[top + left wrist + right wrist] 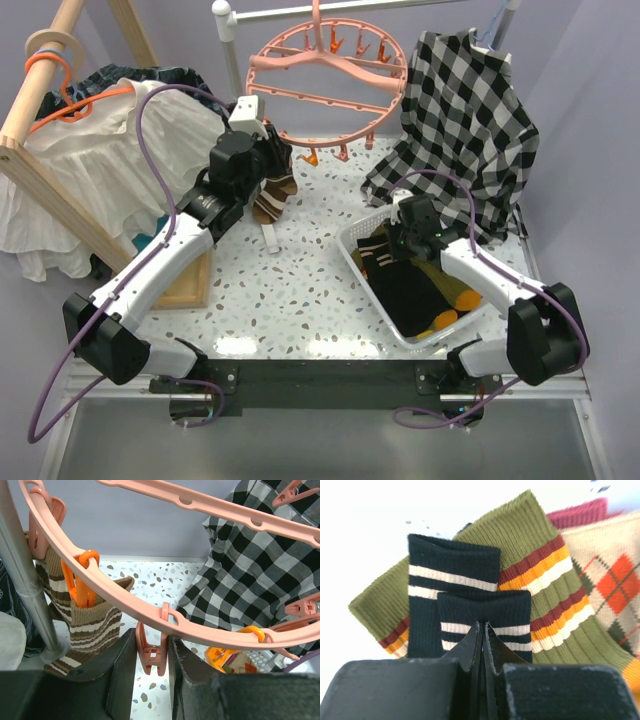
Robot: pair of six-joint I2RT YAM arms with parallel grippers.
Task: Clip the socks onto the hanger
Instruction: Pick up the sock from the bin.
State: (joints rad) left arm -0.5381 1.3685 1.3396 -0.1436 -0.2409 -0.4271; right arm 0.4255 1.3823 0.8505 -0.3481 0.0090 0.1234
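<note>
My top view looks down from above and behind both arm bases (190,385), far enough back to take in the whole counter (300,290), the pink hanger (254,70) and the basket (350,245). My left wrist view sits close under that hanger's ring, looking forward and slightly down past its own pincer (151,647); my right wrist view looks steeply down, very near, onto the socks (455,575) in that basket.
</note>
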